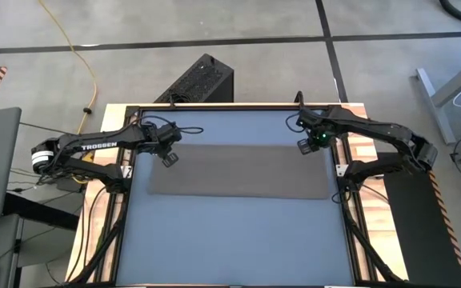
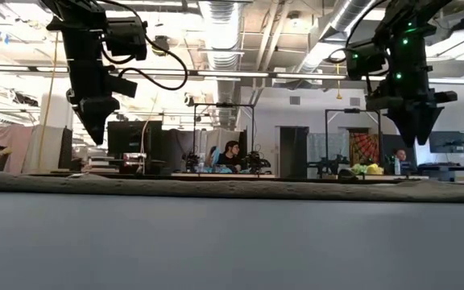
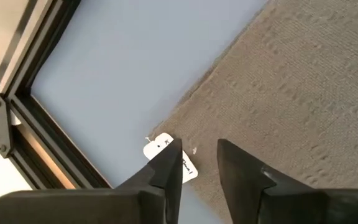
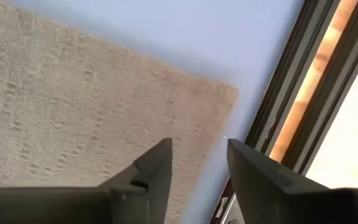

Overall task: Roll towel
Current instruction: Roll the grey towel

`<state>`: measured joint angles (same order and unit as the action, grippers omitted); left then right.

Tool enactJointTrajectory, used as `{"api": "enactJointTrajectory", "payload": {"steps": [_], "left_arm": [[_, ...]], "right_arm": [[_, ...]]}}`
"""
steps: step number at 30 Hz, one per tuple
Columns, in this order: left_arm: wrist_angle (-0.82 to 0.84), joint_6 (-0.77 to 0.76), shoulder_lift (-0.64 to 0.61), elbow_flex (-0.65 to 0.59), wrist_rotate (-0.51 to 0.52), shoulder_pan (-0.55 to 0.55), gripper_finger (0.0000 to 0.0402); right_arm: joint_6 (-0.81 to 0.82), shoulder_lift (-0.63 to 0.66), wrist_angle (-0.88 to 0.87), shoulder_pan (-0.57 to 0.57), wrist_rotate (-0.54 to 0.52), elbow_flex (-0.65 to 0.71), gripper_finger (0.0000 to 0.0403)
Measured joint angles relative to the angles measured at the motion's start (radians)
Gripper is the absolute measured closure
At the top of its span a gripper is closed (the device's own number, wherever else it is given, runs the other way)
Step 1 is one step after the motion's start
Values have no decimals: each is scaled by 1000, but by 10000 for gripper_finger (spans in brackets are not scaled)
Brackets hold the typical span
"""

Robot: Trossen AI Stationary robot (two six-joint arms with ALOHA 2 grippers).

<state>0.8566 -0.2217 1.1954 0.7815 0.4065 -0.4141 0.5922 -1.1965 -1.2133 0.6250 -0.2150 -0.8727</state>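
Taupe towel [image 1: 238,170] flat across mat [image 1: 238,240], unrolled. Left gripper [image 1: 169,157] and right gripper [image 1: 306,146] hover above its far corners, fingers parted, empty. Step: pre-grasp. Next: descend, pinch far edge, roll evenly.

Open-plan robotics lab or workshop; exposed ceiling ducts [image 2: 224,20] and strip lights; people [image 2: 230,153] seated at far benches with monitors [image 2: 127,137]; concrete floor [image 1: 214,24] and yellow cable [image 1: 78,56] around the framed table [image 1: 238,232].

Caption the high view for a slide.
Both grippers, left and right, hover open over the flat towel's far corners.
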Motion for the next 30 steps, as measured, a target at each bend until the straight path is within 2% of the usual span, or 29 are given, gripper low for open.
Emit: {"api": "enactJointTrajectory", "payload": {"steps": [4, 7, 10, 13, 18, 22, 26, 30], "left_arm": [[0, -1, 0, 0, -3, 0, 299], [1, -7, 0, 0, -42, 0, 299], [5, -23, 0, 0, -148, 11, 299], [5, -38, 0, -1, -260, 56, 299], [1, -99, -1, -70, -326, 196, 299], [-47, -169, 0, -182, -335, 300, 299], [-103, -247, 0, -238, -329, 336, 299], [-113, -368, 0, -251, -316, 320, 299]], "right_arm": [[-3, 0, -1, -1, -8, -34, 206], [-14, 0, 3, -30, 56, -61, 206], [14, 1, 27, -115, 149, -63, 212], [72, 1, 75, -243, 190, -50, 218], [207, 0, 159, -474, 179, -38, 225], [304, 0, 172, -616, 106, -38, 227], [366, -13, 188, -694, 56, -24, 227], [382, -22, 241, -700, 60, 68, 227]]}}
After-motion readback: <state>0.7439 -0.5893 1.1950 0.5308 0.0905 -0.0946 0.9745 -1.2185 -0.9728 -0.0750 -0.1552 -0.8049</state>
